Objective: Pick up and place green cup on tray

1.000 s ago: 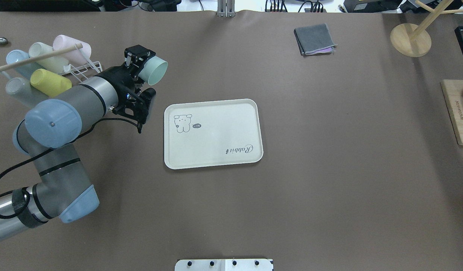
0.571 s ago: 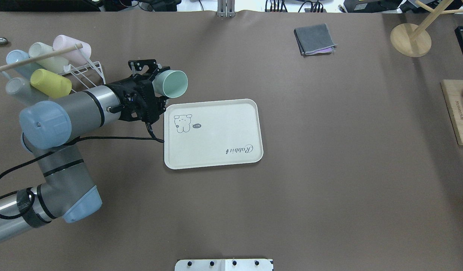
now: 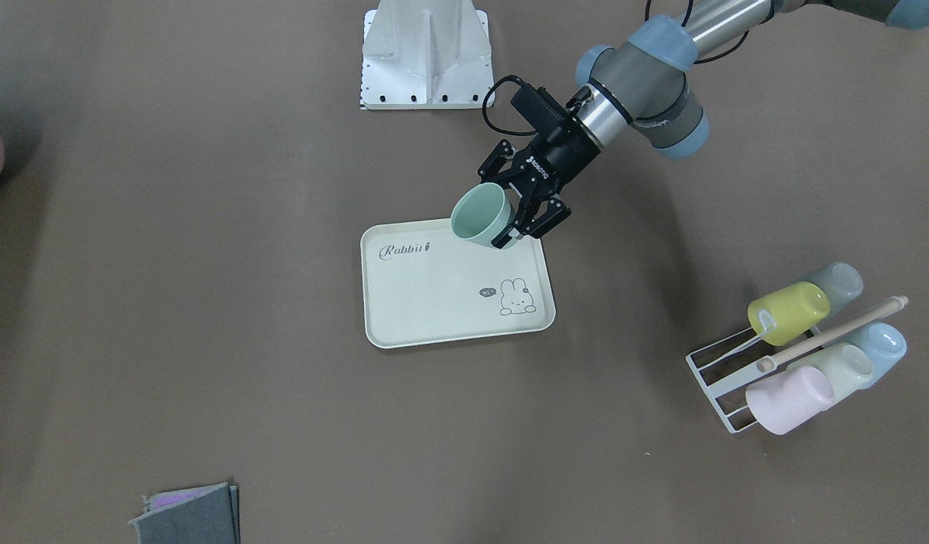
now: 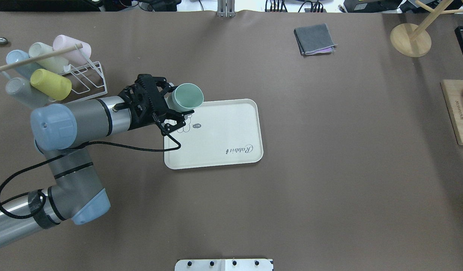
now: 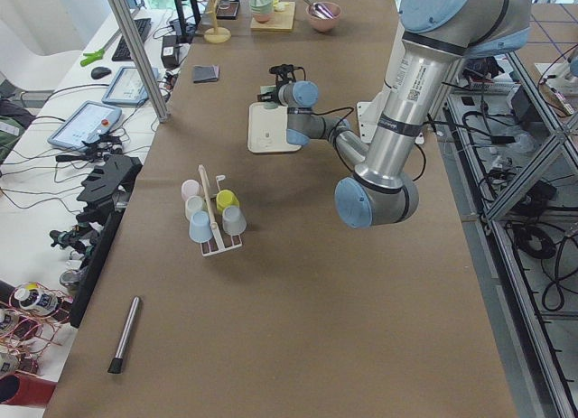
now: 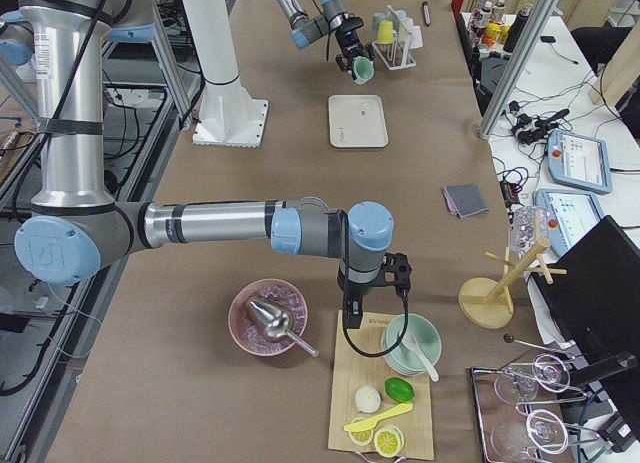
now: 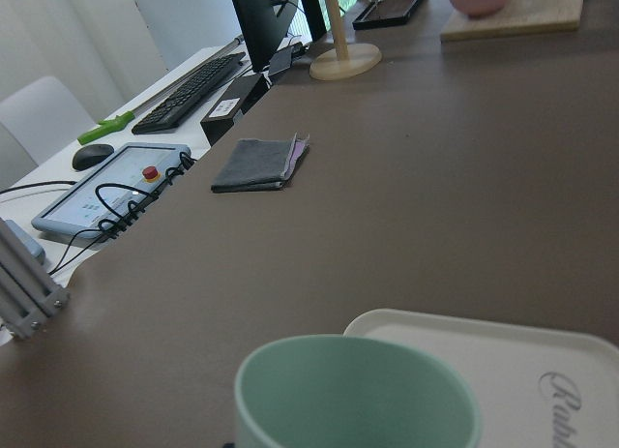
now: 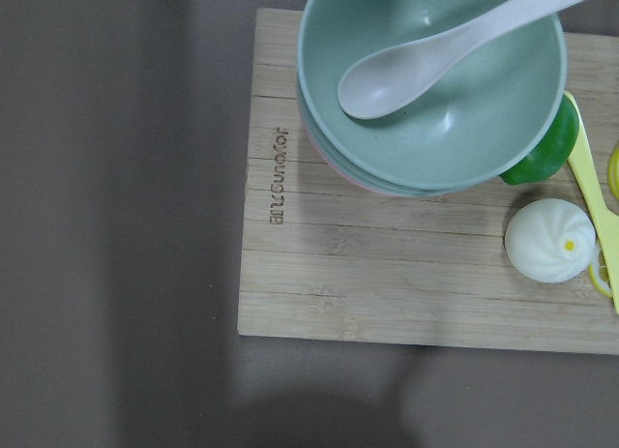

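The mint-green cup (image 4: 187,97) is held tilted in the air over the tray's far left corner, its mouth facing up and towards the tray. My left gripper (image 4: 178,102) is shut on the cup's wall; this also shows in the front-facing view (image 3: 502,215). The cream tray (image 4: 224,124) with the "Rabbit" script lies flat mid-table. The left wrist view shows the cup's rim (image 7: 358,390) just before the tray's corner (image 7: 503,351). My right gripper (image 6: 375,283) hovers over a wooden board far from the tray; it is open.
A white wire rack (image 4: 84,73) with several pastel cups, among them a yellow-green one (image 4: 51,83), stands at the far left. A folded grey cloth (image 4: 314,38) and a wooden stand (image 4: 410,39) lie at the back right. The wooden board (image 8: 387,274) carries stacked green bowls (image 8: 430,90) with a spoon.
My left gripper has carried the green cup to the right, from beside the rack to above the tray's corner, and the cup's mouth has turned more upward.
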`<action>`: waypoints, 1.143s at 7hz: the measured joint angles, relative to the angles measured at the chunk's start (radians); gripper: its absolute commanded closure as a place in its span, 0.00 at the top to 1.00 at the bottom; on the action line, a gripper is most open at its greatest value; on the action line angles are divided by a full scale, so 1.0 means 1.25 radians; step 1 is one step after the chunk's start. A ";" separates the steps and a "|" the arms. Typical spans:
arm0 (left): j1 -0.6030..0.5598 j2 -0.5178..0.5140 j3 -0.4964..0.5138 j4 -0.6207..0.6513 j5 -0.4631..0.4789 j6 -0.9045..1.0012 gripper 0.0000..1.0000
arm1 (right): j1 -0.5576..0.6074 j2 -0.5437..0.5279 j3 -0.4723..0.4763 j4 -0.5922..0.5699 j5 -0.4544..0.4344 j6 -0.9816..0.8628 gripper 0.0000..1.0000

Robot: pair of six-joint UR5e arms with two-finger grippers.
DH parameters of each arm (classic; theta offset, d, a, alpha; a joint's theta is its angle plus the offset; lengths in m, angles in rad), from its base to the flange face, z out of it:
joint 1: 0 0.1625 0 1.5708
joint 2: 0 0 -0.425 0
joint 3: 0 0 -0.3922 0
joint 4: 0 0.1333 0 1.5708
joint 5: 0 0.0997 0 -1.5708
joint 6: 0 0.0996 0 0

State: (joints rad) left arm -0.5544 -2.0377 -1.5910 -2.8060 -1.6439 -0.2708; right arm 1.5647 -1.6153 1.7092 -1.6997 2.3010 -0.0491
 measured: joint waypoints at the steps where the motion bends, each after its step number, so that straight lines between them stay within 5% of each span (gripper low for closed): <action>1: 0.004 -0.018 0.052 -0.076 -0.005 -0.032 0.29 | 0.000 0.000 0.000 0.000 0.000 0.000 1.00; 4: 0.010 -0.047 0.226 -0.296 -0.004 -0.053 0.29 | 0.000 0.000 -0.001 0.000 0.000 0.000 1.00; 8: 0.028 -0.089 0.318 -0.318 0.017 -0.070 0.34 | 0.000 -0.004 -0.002 0.000 0.000 0.001 1.00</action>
State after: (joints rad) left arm -0.5190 -2.1491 -1.1935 -3.2031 -1.6230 -0.3589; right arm 1.5647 -1.6199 1.7061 -1.7000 2.3010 -0.0479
